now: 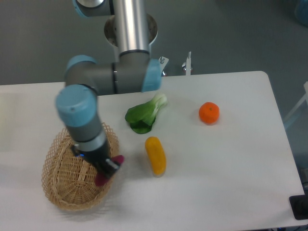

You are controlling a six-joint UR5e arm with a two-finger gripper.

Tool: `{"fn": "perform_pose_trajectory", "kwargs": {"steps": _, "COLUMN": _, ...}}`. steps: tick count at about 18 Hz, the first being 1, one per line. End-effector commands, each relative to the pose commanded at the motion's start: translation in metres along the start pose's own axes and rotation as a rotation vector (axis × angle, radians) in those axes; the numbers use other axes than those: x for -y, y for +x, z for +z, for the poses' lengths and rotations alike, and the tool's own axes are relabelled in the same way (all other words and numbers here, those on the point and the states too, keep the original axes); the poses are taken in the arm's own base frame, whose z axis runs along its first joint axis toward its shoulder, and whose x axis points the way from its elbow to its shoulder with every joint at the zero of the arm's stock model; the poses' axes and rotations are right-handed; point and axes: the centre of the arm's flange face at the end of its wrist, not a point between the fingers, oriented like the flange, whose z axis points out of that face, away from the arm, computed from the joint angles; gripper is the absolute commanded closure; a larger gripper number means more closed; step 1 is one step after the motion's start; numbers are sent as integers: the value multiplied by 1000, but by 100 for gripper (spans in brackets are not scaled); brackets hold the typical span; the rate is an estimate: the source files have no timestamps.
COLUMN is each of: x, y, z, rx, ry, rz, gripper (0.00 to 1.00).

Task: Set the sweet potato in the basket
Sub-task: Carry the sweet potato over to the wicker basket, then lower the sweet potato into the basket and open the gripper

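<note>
The tan wicker basket point(67, 173) lies at the front left of the white table. My gripper point(109, 169) hangs over the basket's right rim, shut on the sweet potato point(103, 179), a small reddish-purple tuber. Its two ends show above and below the black fingers point(109, 165); its middle is hidden by them. It is held just above the basket's right side.
A yellow-orange oblong vegetable point(156, 155) lies right of the basket. A green leafy bok choy point(144, 114) lies behind it. A round orange fruit point(209, 112) sits further right. The arm's base stands at the table's back edge.
</note>
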Motion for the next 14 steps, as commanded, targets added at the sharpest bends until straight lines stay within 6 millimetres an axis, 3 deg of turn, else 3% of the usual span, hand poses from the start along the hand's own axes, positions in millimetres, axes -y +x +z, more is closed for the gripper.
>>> {"fn": "perform_pose_trajectory", "kwargs": {"steps": 3, "x": -1, "y": 18, "z": 13, "rx": 7, "ry": 14, "rz": 13, "gripper": 65}}
{"fn": "perform_pose_trajectory", "kwargs": {"steps": 5, "x": 0, "y": 21, "z": 15, "rx": 3, "ry": 17, "rz": 23, "gripper": 48}}
{"fn": "perform_pose_trajectory", "kwargs": {"steps": 6, "x": 1, "y": 21, "z": 14, "rx": -1, "ry": 22, "rz": 28, "gripper": 36}}
{"fn": "perform_pose_trajectory", "kwargs": {"steps": 8, "x": 3, "y": 24, "z": 13, "rx": -5, "ry": 26, "rz": 34, "gripper": 0}}
{"fn": "perform_pose_trajectory", "kwargs": {"steps": 14, "x": 8, "y": 16, "z": -5, "rx": 4, "ry": 65, "rz": 28, "gripper": 0}}
